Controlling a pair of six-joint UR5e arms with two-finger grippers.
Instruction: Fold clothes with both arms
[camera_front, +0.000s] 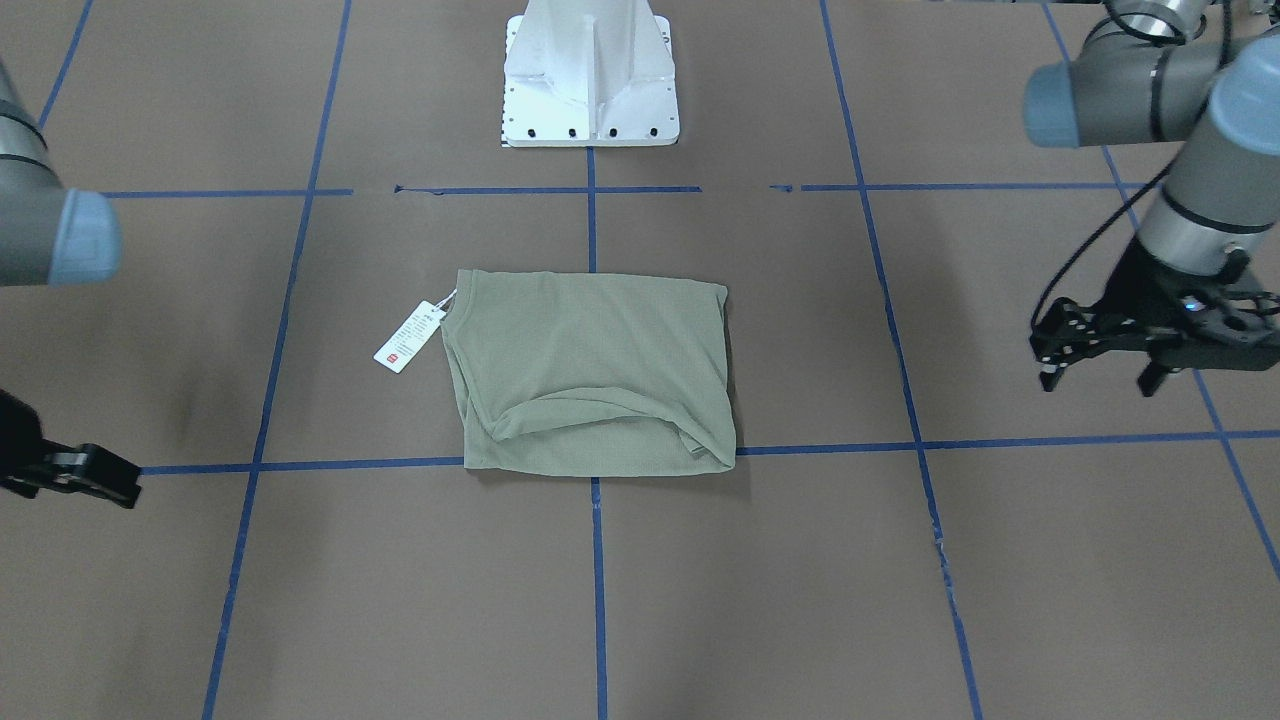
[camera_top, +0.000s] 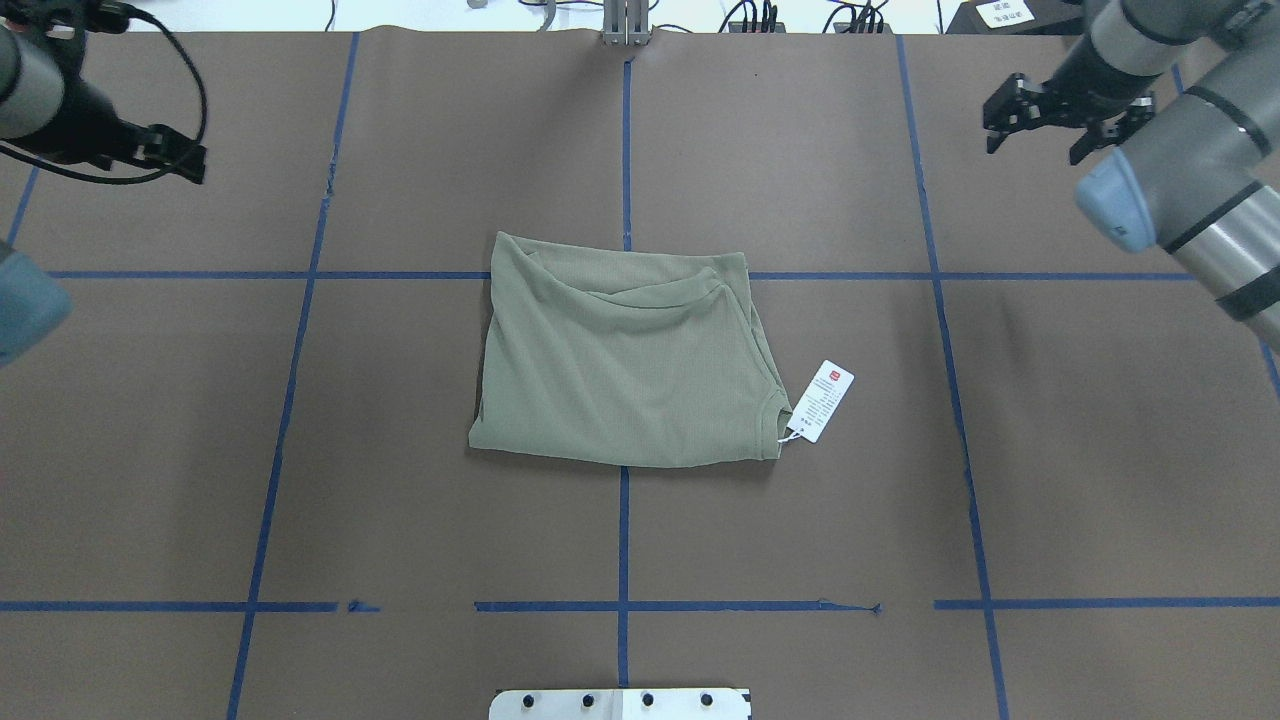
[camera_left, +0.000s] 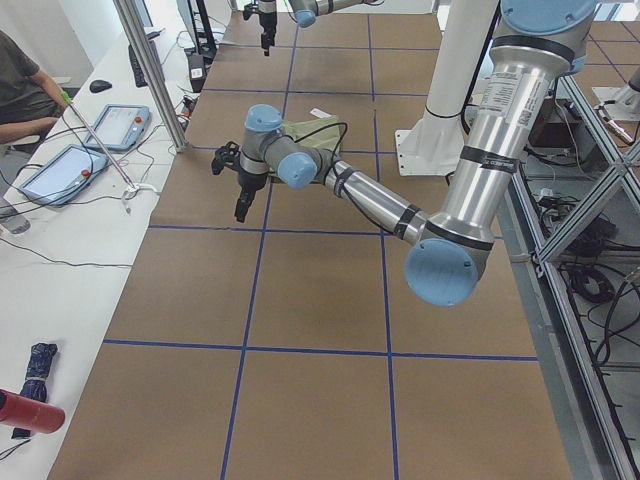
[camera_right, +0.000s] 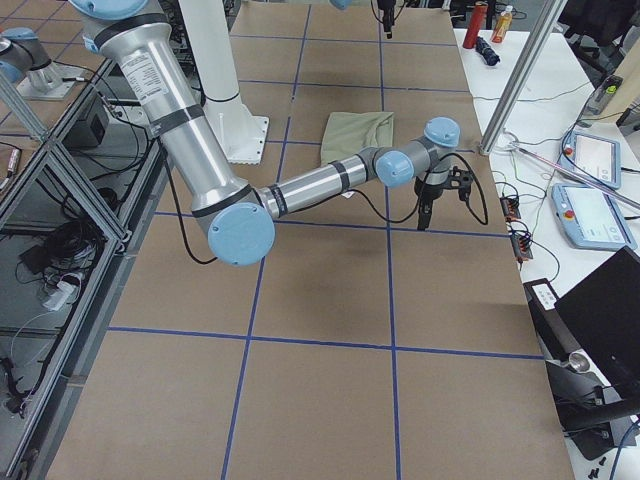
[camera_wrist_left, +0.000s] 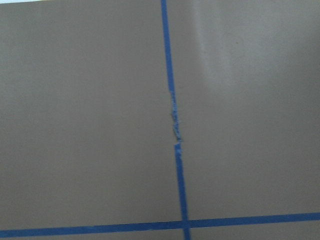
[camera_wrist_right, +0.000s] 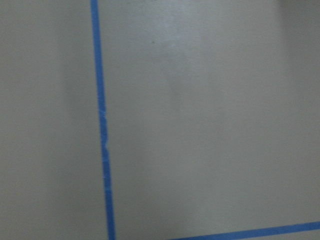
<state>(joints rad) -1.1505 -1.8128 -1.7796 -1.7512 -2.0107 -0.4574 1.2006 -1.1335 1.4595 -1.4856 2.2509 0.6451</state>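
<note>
Left black two-finger gripper (camera_front: 1097, 384) hangs at the front view's right edge, fingers spread, nothing held. Right black two-finger gripper (camera_top: 1034, 150), upper right overhead, is spread too. Sage-green knit shirt (camera_top: 625, 360) lies folded mid-frame on the brown table (camera_top: 400, 500), its white paper hang tag (camera_top: 822, 400) poking out beside a folded corner.

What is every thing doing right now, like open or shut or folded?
shirt: folded into a rectangle, lying flat, nothing holding it.
hang tag: sticking out beside the shirt, lying flat.
left end effector: open, empty, off the shirt.
right end effector: open, empty, off the shirt.
</note>
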